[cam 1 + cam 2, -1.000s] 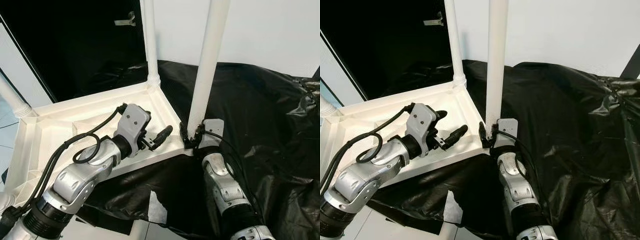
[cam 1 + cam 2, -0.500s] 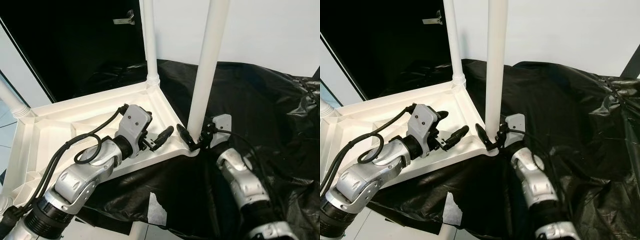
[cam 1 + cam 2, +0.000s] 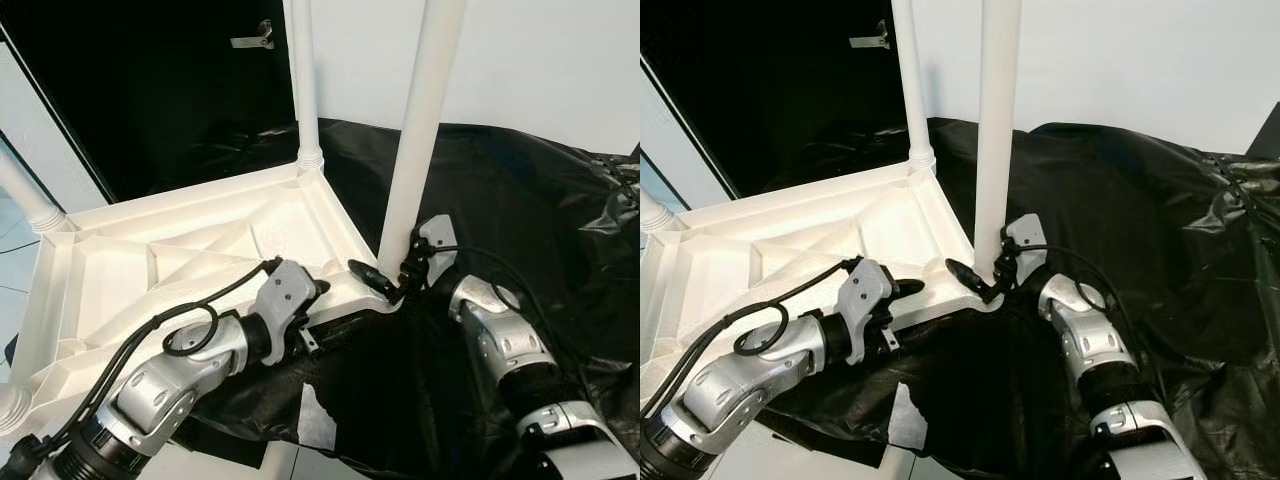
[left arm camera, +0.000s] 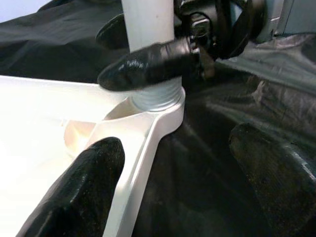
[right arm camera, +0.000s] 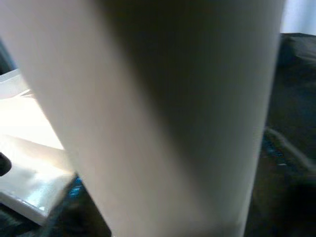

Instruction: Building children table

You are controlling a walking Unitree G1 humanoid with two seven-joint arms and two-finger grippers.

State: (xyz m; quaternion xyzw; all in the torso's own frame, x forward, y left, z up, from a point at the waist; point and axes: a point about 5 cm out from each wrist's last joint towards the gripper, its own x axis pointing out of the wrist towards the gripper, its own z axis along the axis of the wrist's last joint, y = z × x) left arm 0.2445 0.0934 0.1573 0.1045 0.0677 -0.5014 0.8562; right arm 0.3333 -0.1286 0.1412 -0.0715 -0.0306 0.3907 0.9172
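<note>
The right gripper [image 3: 392, 279] is grasping the base of an upright white table leg [image 3: 420, 140] while the left gripper [image 4: 173, 192] is hovering with fingers spread beside the upturned tabletop [image 3: 150, 265].

I noted the overturned table top [image 3: 180, 245] as moulded white plastic, smooth with a soft satin sheen; its ribbed underside looked matt; the near leg [image 3: 415, 150] and the far leg [image 3: 303, 80] were the same smooth white plastic; the near leg's threaded base [image 4: 157, 96] looked finely ridged; the sheet [image 3: 520, 190] beneath was thin black plastic film, crinkled and glossy; the arm shells [image 3: 170, 375] were brushed silver metal; the left gripper's fingers [image 4: 86, 187] appeared black, rubbery and finely grained.
</note>
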